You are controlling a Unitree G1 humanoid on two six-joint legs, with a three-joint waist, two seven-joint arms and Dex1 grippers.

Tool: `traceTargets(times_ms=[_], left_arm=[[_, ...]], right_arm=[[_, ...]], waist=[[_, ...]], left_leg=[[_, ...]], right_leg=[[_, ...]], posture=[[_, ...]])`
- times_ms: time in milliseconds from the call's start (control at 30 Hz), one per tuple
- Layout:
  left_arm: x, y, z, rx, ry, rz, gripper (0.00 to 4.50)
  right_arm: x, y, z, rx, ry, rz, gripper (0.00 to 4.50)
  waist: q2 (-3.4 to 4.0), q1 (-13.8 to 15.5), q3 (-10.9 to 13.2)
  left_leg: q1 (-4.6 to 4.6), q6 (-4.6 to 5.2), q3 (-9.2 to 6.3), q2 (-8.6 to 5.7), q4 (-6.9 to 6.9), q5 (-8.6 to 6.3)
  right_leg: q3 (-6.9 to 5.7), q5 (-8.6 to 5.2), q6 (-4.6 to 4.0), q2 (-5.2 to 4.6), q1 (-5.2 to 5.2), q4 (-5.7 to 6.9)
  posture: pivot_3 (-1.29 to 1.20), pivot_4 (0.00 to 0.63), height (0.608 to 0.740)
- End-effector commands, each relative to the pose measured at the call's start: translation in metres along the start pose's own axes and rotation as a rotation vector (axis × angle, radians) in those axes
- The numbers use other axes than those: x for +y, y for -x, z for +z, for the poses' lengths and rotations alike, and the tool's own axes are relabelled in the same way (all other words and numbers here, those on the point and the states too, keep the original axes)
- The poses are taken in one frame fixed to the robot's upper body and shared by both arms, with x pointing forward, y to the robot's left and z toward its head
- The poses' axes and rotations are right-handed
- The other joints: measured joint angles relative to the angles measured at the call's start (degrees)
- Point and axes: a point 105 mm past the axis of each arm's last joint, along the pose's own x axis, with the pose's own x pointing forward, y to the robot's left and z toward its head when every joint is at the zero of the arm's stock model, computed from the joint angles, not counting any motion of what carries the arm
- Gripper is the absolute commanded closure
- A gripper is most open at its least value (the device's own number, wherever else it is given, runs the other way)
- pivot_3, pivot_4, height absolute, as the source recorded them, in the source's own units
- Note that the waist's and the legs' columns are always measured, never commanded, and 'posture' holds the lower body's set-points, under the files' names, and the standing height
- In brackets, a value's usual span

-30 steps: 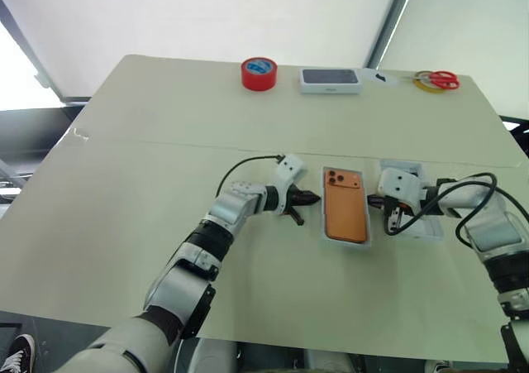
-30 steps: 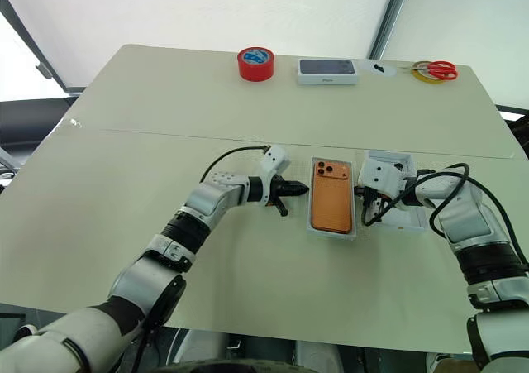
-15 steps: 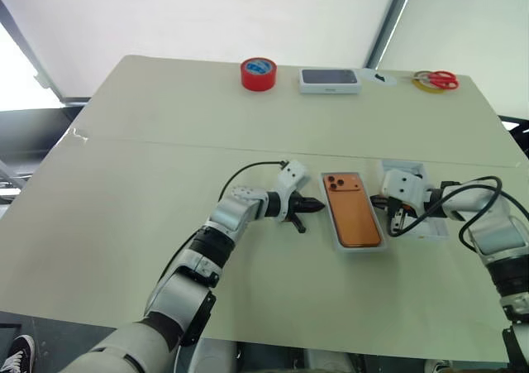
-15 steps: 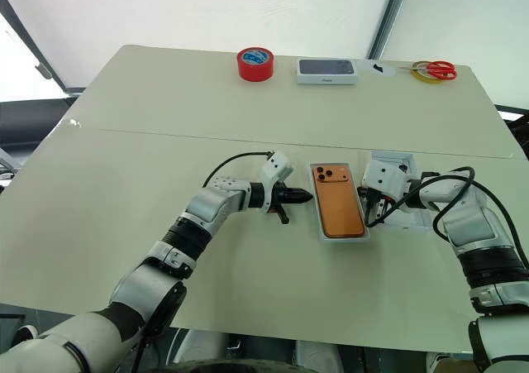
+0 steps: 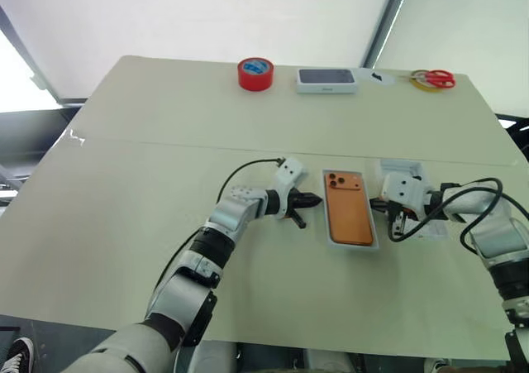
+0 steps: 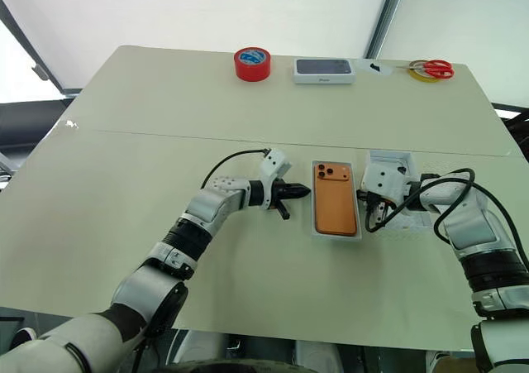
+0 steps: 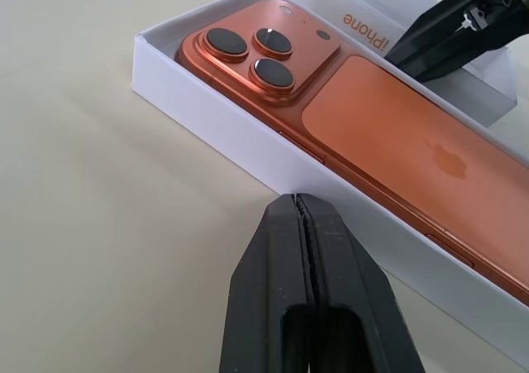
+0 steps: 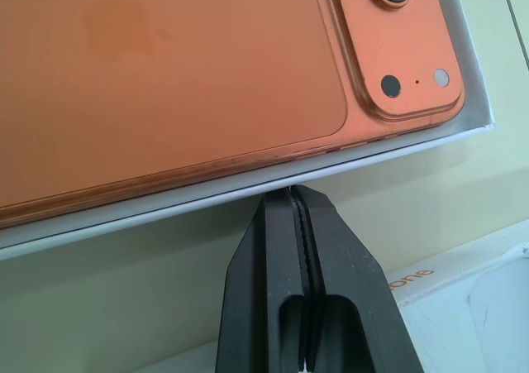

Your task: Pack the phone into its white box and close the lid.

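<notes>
While the flat orange phone [image 6: 335,209] lies camera-side up in its shallow white cardboard box [image 6: 357,224] at frame centre, both black-fingered tools, left [image 6: 304,190] and right [image 6: 371,218], flank it, pinched shut and empty.

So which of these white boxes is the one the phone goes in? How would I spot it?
Start at the big pale table and look at its near half, between the robot's two black hands. The white box lies there with the orange phone already in it, lenses toward the far edge. The open white lid beside it is empty, and the box with a dark top sits at the far edge.
</notes>
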Motion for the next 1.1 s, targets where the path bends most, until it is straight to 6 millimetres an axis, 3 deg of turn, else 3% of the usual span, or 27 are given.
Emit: traceTargets(times_ms=[33,133,200,300,333,400,467,567,633,767,933,1100], left_arm=[[0.009,0.01,0.007,-0.03,-0.034,0.044,4.46],[0.031,0.031,0.025,-0.112,-0.069,0.149,4.46],[0.034,0.048,0.037,-0.173,-0.096,0.164,4.46],[0.034,0.072,0.032,-0.165,-0.183,0.161,4.46],[0.031,0.082,0.03,-0.162,-0.173,0.13,4.22],[0.026,0.095,0.026,-0.16,-0.158,0.094,3.63],[0.027,0.111,0.03,-0.179,-0.223,0.126,2.6],[0.025,0.14,0.037,-0.223,-0.311,0.144,1.11],[0.022,0.155,0.035,-0.226,-0.325,0.125,0.04],[0.028,0.18,0.02,-0.144,-0.304,0.15,0.0],[0.015,0.197,0.016,-0.15,-0.395,0.131,0.0],[0.004,0.21,0.024,-0.209,-0.513,0.097,0.0]], right_arm=[[-0.006,0.011,-0.002,0.027,0.024,-0.009,4.5],[-0.009,0.021,-0.009,0.047,0.011,-0.02,4.5],[-0.01,0.026,-0.015,0.055,-0.006,-0.044,4.5],[-0.017,0.031,-0.012,0.019,-0.029,-0.106,4.5],[-0.015,0.032,-0.009,-0.01,-0.077,-0.092,4.5],[-0.012,0.033,-0.002,-0.053,-0.15,-0.06,4.5],[-0.021,0.034,0.01,-0.106,-0.216,-0.102,4.25],[-0.042,0.037,0.021,-0.159,-0.356,-0.206,3.18],[-0.051,0.039,0.018,-0.117,-0.404,-0.254,2.07],[-0.06,0.044,0.006,0.008,-0.471,-0.361,0.06],[-0.046,0.045,0.0,0.107,-0.623,-0.338,0.06],[-0.022,0.041,0.007,0.207,-0.605,-0.237,0.06]], waist=[[0.0,-0.34,0.0],[0.03,-0.6,0.02],[0.03,-0.63,0.04],[0.08,-0.89,0.02],[0.1,-0.89,0.03],[0.14,-0.88,0.05],[0.14,-0.61,0.06],[0.14,-0.73,0.07],[0.21,-0.84,0.1],[0.26,-0.64,0.1],[0.3,-0.87,0.12],[0.4,-1.1,0.14]], left_leg=[[0.0,0.0,0.0,0.0,0.0,0.0],[0.0,-0.01,0.0,0.0,-0.01,0.01],[-0.01,-0.03,0.0,0.02,-0.04,0.02],[-0.01,-0.1,0.0,0.05,-0.08,0.06],[0.0,-0.12,0.01,0.05,-0.08,0.07],[0.0,-0.14,0.01,0.05,-0.07,0.08],[0.0,-0.14,0.01,0.06,-0.06,0.08],[-0.01,-0.13,-0.02,0.06,-0.05,0.08],[-0.01,-0.14,-0.02,0.08,-0.06,0.08],[-0.01,-0.13,-0.03,0.08,-0.17,0.07],[-0.06,0.1,-0.03,0.06,-0.17,-0.07],[-0.17,0.14,-0.04,0.07,-0.24,-0.1]], right_leg=[[0.0,0.0,0.0,0.0,0.0,0.0],[-0.01,0.0,0.0,0.0,-0.01,0.0],[-0.01,0.0,0.01,0.01,-0.04,0.0],[0.0,-0.01,0.01,0.04,-0.05,0.0],[0.0,-0.01,0.01,0.04,-0.05,0.0],[0.0,-0.01,0.01,0.04,-0.05,0.0],[0.0,-0.01,0.01,0.04,-0.04,0.01],[0.01,-0.01,0.01,0.03,-0.04,0.01],[0.01,-0.01,0.0,0.02,-0.06,0.01],[0.01,-0.03,-0.03,0.0,-0.09,-0.04],[0.02,-0.03,-0.03,-0.08,-0.14,-0.04],[0.03,-0.03,-0.05,-0.11,-0.31,-0.01]], posture=[[0.0,0.15,0.74],[0.0,0.15,0.74],[0.0,0.15,0.74],[0.0,0.15,0.74],[0.0,0.15,0.74],[0.0,0.15,0.74],[0.0,0.15,0.74],[0.0,0.15,0.74],[0.0,0.15,0.74],[0.0,0.15,0.74],[0.0,0.15,0.74],[0.0,0.15,0.74]])
